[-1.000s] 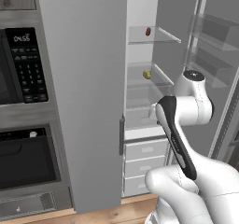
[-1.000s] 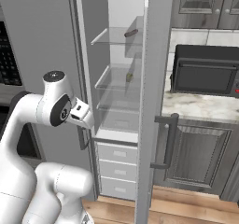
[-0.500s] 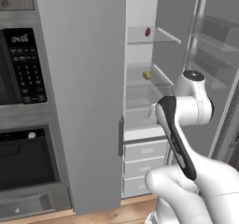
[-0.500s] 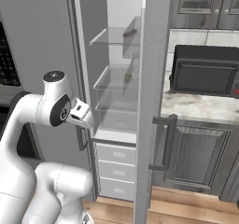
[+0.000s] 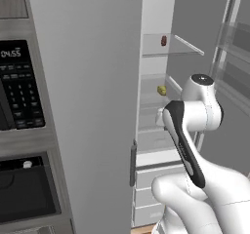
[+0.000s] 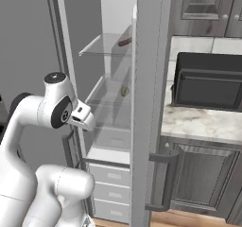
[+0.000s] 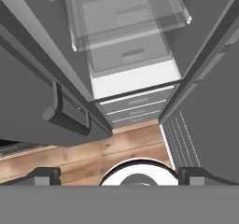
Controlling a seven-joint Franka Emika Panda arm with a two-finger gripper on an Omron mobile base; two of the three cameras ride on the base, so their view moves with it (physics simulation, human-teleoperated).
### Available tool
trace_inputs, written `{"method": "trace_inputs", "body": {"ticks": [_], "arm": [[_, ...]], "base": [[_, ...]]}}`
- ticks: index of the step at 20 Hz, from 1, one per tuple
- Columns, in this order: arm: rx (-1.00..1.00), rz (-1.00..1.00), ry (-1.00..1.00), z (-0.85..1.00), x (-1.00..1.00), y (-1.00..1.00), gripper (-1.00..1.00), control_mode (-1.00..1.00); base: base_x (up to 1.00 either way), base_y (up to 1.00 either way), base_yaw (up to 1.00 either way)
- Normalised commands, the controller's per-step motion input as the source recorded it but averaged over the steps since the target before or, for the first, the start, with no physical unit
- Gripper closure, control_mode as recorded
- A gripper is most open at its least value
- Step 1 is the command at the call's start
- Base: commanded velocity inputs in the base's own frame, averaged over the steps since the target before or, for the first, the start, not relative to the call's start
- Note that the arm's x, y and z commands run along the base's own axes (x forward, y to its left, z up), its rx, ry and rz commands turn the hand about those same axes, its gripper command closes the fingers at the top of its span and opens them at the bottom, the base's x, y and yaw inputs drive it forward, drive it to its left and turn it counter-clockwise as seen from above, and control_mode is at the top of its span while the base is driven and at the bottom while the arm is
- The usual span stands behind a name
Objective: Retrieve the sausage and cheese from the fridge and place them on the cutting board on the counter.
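Inside the open fridge (image 5: 195,38), we see the sausage (image 5: 163,40) lying on the top glass shelf (image 5: 168,48), small and dark red. One shelf lower sits the cheese (image 5: 161,89), a little yellow lump, well apart from the sausage and right under it. From the right base view the sausage (image 6: 125,42) shows as a brown stick by the edge of the door (image 6: 149,103), and the cheese (image 6: 125,91) is a pale spot on the shelf below. White drawers (image 6: 111,193) fill the bottom of the fridge. Our arm (image 5: 193,121) is bent in front of the open fridge, at about the height of the cheese shelf, and touches neither food. Our end effector (image 7: 119,178) points down at the drawers (image 7: 133,85) and the wood floor (image 7: 93,155). Its two dark tips sit far apart at the bottom corners of the hand view with nothing between them, so it is spread wide and holds nothing. To the right of the fridge, the desk (image 6: 203,122) is pale stone, and a black box (image 6: 208,82) stands on it. To the left of the fridge is a black oven panel (image 5: 19,89) with buttons.
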Motion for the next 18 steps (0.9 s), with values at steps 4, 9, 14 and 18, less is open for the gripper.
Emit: {"method": "trace_inputs", "body": {"ticks": [4,9,14,18], "arm": [[0.00,0.00,0.00,0.00,0.00,0.00,-1.00,1.00],[0.00,0.00,0.00,0.00,0.00,0.00,-1.00,1.00],[0.00,0.00,0.00,0.00,0.00,0.00,-1.00,1.00],[0.00,0.00,0.00,0.00,0.00,0.00,-1.00,1.00]], "base": [[0.20,-0.20,0.00],[0.17,-0.06,0.00],[0.01,-0.01,0.00],[0.00,0.00,0.00]]}}
